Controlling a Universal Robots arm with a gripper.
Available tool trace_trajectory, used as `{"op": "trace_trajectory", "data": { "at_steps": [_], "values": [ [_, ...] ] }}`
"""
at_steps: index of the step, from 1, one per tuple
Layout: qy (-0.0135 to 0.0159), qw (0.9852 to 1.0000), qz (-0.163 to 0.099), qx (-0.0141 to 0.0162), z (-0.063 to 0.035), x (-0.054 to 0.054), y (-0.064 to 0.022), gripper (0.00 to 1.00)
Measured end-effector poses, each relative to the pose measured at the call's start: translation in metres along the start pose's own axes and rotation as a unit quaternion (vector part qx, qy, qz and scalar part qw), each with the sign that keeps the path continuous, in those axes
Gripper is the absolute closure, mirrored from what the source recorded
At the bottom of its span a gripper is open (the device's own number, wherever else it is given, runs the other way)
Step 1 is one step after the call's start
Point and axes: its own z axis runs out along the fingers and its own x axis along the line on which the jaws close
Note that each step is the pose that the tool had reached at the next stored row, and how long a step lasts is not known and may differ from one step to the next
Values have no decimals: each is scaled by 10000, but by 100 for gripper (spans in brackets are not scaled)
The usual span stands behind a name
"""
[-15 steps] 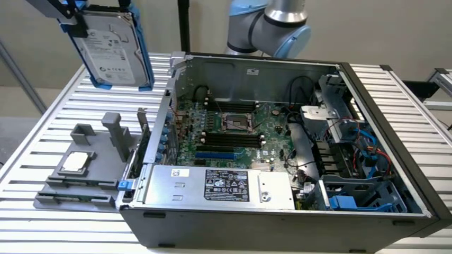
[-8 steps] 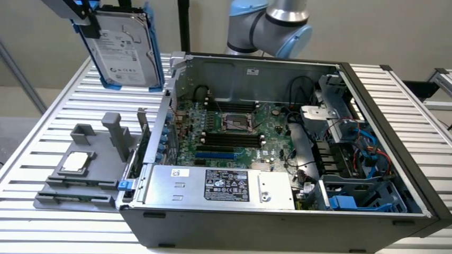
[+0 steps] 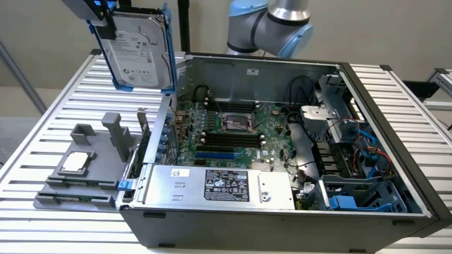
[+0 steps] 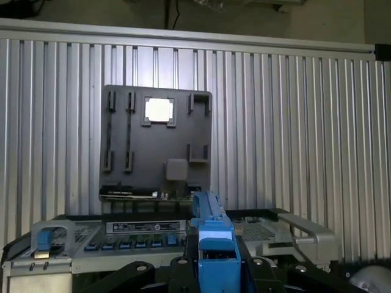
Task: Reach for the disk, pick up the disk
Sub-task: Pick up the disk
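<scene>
Gripping the disk by its upper end, the gripper sits at the top left corner of the exterior view, its fingers closed on the bright blue carrier frame so that the drive hangs clear in the air. The disk's long axis runs nearly vertical, slightly tilted, with the white label facing the exterior camera, and the drive lies straight below the tool, not off to a side. In the wrist view the blue carrier stands up between the dark fingers, seen edge-on, so the label and most of the drive body are hidden there. Beneath the hanging disk is the slatted metal table, near its far left edge in the exterior view, with the open computer case just beside it to the right. On the table below and nearer the camera rests a grey fixture tray holding a small silver chip, well apart from the disk. The gripper's own body is largely cut off by the frame edge in the exterior view, so how deep the fingers reach along the carrier is hard to make out. Behind the case, a joint of the arm is visible.
</scene>
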Motion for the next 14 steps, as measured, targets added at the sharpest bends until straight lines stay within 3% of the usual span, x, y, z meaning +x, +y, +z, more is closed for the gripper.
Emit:
{"op": "trace_trajectory", "data": {
  "at_steps": [4,14],
  "values": [
    [0,10000,6,-38,-36,45,-136,67],
    [0,10000,16,-96,-79,173,-526,67]
  ]
}}
